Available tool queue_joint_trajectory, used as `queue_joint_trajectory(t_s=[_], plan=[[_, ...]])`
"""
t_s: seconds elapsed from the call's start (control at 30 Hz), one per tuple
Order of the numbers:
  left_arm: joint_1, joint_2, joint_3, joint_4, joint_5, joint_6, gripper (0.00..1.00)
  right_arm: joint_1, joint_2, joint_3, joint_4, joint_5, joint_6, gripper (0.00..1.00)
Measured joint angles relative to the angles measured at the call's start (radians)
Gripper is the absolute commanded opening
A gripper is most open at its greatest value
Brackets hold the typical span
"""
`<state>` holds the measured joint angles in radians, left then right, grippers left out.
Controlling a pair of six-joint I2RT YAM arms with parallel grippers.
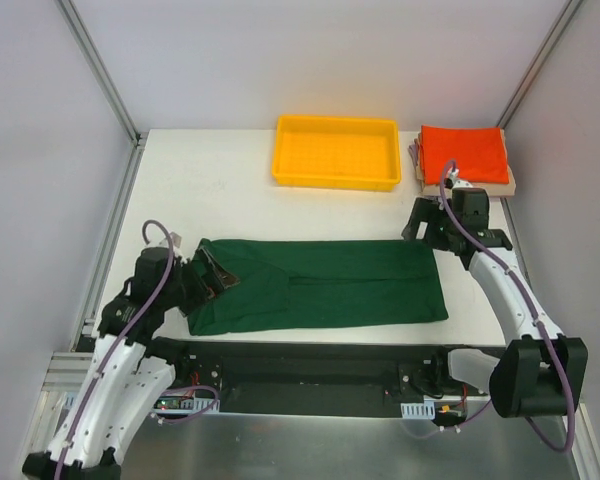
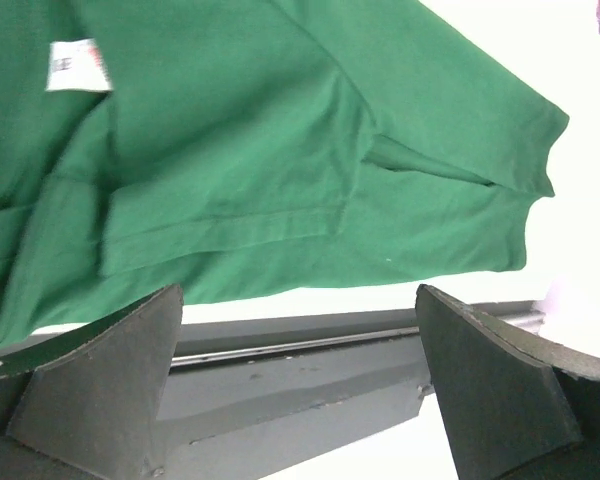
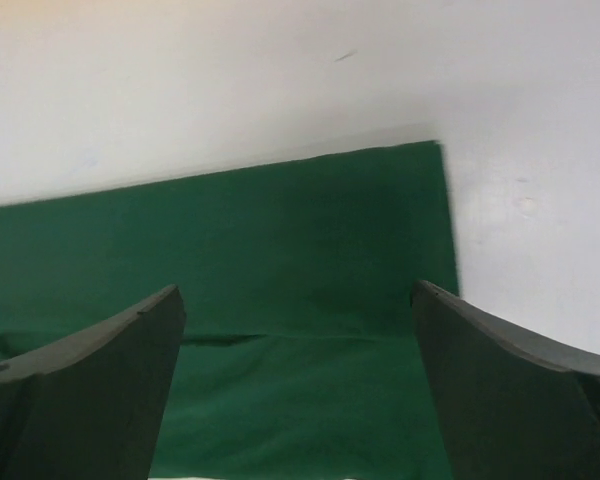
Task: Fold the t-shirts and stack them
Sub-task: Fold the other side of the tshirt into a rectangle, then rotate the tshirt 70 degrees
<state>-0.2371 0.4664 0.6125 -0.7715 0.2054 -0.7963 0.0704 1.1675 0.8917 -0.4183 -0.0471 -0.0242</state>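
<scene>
Green t-shirt (image 1: 320, 283) flat between left hand (image 1: 218, 272) and right hand (image 1: 423, 238), both parted, empty.

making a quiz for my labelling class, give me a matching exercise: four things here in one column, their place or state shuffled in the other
Things:
1 green shirt
2 orange shirt
3 tray
4 left claw

Place or state:
a folded, far right corner
b open, at the left end of the spread cloth
c far edge, middle
d spread flat along the near edge

Pairs: 1-d, 2-a, 3-c, 4-b
</scene>
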Motion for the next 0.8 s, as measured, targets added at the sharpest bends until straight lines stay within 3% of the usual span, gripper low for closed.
queue_joint_trajectory(t_s=[0.2, 0.47, 0.63, 0.8], plan=[[-0.041, 0.347, -0.011, 0.289, 0.084, -0.011, 0.99, 0.09, 0.084, -0.042, 0.096, -0.185, 0.03, 0.96], [-0.042, 0.8, 0.024, 0.472, 0.063, -0.065, 0.99, 0.164, 0.34, -0.04, 0.14, -0.204, 0.069, 0.96], [0.037, 1.036, 0.172, 0.485, 0.081, -0.09, 0.99, 0.191, 0.377, -0.045, 0.151, -0.205, 0.076, 0.96], [0.177, 1.292, 0.426, 0.488, 0.143, -0.105, 0.99, 0.242, 0.377, -0.055, 0.173, -0.212, 0.089, 0.96]])
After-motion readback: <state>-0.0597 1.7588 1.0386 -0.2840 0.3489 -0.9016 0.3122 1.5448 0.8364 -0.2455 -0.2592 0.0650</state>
